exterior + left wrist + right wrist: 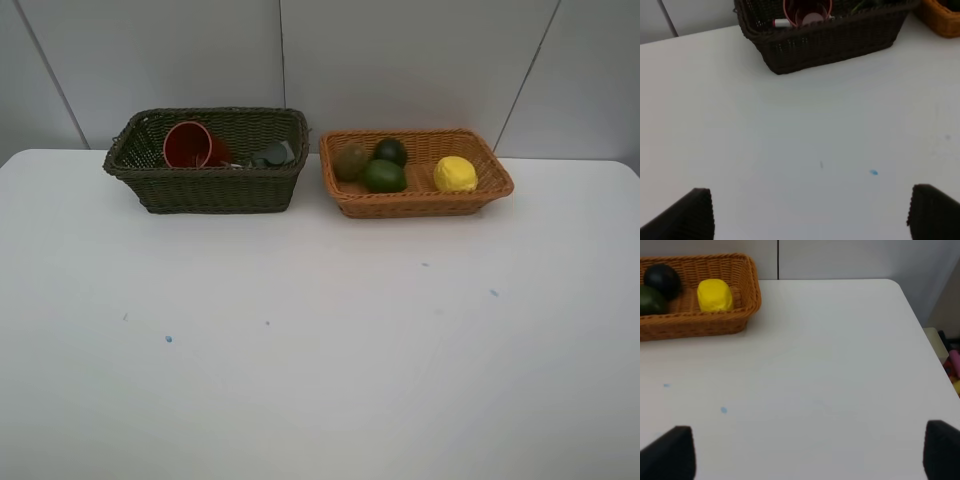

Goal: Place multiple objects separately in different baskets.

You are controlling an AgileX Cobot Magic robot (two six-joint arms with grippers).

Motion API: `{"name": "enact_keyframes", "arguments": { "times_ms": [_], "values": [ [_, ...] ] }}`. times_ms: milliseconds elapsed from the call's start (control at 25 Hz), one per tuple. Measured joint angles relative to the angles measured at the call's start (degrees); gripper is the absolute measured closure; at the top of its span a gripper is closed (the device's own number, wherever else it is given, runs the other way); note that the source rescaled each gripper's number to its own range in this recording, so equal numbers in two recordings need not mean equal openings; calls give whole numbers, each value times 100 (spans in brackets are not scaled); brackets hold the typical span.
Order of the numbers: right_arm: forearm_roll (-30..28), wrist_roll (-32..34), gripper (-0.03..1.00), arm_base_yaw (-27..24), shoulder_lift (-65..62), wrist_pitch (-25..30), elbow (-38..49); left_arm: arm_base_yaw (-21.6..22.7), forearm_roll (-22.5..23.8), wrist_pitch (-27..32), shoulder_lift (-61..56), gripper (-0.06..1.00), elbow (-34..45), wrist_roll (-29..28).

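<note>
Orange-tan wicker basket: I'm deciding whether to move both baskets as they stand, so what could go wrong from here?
1. The orange-tan wicker basket is shallow; the round yellow lemon near its end wall and the dark green mangosteen might roll out if it tips.
2. The red cup lies on its side in the deep olive-brown wicker basket and may shift.

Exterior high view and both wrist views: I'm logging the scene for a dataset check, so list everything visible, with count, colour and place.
dark basket: one, olive-brown, back left of table
orange basket: one, orange-tan, back, right of dark basket
red cup: one, red, lying in dark basket
grey bottle: one, dark grey, in dark basket, beside cup
white marker: one, white with red end, in dark basket
kiwi: one, brown, orange basket, left end
mangosteen: one, dark green, orange basket, rear
lime: one, green, orange basket, front
lemon: one, yellow, orange basket, right
table: one, white
left tool: open, over table
right tool: open, over table
</note>
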Motion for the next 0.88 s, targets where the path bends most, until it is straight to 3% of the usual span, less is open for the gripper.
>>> {"name": "enact_keyframes", "arguments": {
  "times_ms": [520,760,880],
  "values": [
    [0,0,-3,0,0,0,0,25,398,-174,0,-6,116,-731],
    [0,0,-3,0,0,0,0,681,430,-174,0,-6,116,-733],
    [0,0,-3,0,0,0,0,734,319,-174,0,-6,126,-592]
  ]
}}
